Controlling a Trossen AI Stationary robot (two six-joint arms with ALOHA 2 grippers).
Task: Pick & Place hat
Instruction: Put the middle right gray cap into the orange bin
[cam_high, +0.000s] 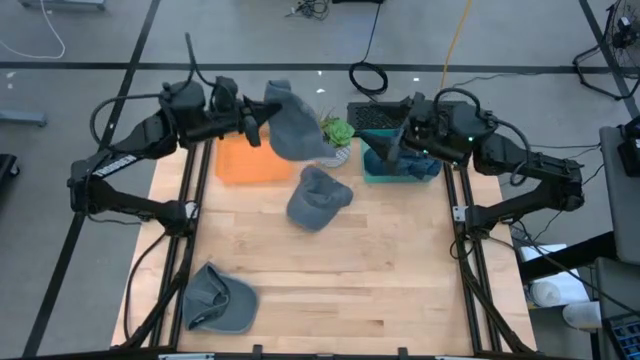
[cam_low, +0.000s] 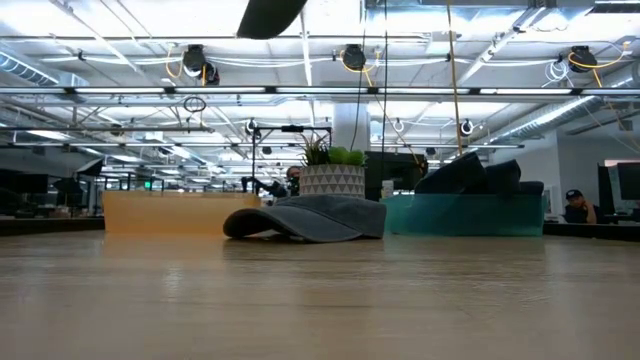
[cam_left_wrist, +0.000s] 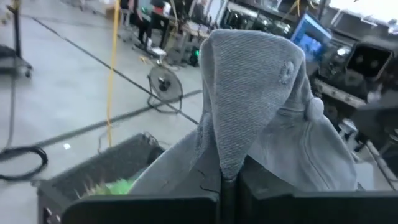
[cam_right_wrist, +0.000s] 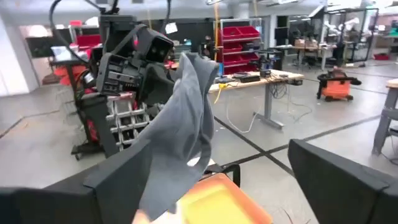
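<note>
My left gripper (cam_high: 262, 120) is shut on a grey hat (cam_high: 296, 126) held up over the table's far side, between the orange bin (cam_high: 250, 162) and the potted plant (cam_high: 337, 133). The same hat (cam_right_wrist: 186, 118) shows in the right wrist view, in front of the left arm. My right gripper (cam_high: 386, 150) stands open above the teal bin (cam_high: 402, 168), a little to the right of the held hat, with nothing between its fingers. A second grey hat (cam_high: 318, 197) lies flat on its brim at the table's middle. A third hat (cam_high: 220, 300) lies at the near left corner. My left gripper pinches a fold of the hat's grey cloth (cam_left_wrist: 225, 169) between its two shut fingers. The fingers come in level from the table's left side. The hat is lifted clear of the table, and its crown (cam_left_wrist: 255, 81) stands up and spreads beyond the fingertips.
The orange bin (cam_low: 165, 212), the plant pot (cam_low: 330, 178) and the teal bin (cam_low: 465, 212) stand in a row along the far edge. The near half of the wooden table (cam_high: 360, 290) has only the hat at the left corner on it.
</note>
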